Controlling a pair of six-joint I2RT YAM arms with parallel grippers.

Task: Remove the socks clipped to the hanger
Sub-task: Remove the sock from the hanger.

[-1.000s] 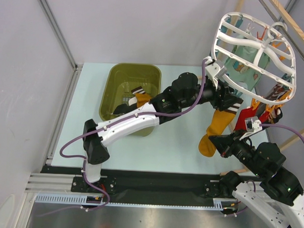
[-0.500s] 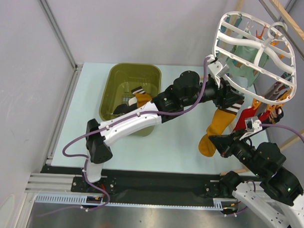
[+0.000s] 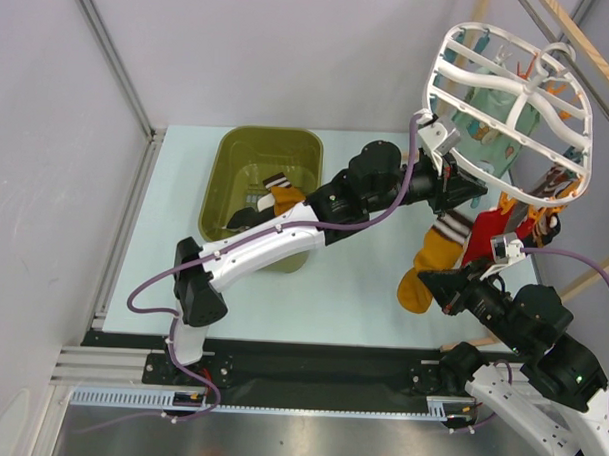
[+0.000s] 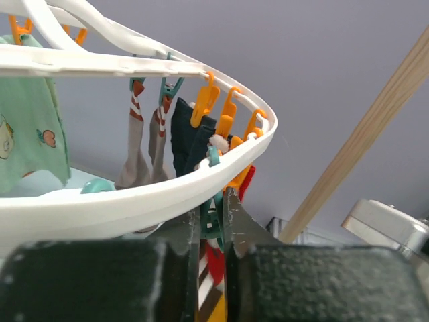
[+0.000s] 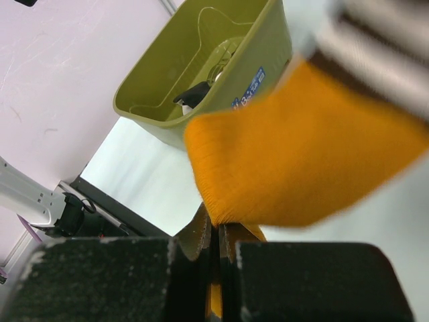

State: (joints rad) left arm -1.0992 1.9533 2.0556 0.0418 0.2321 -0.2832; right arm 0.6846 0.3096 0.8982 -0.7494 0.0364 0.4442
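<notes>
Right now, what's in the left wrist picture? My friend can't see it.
The left claw pinches a teal peg under the white hanger, with a mustard sock dangling below. A mint cloth and a dark sock hang behind, and a wooden pole slants at the right.

I see my left gripper (image 4: 213, 243) pinching a teal peg (image 4: 212, 221) below the hanger (image 4: 134, 201) rim, socks (image 4: 188, 134) dangling beyond.

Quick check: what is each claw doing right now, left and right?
Left claw: closed on a teal peg of the hanger.
Right claw: closed on the middle of the mustard-orange sock.
</notes>
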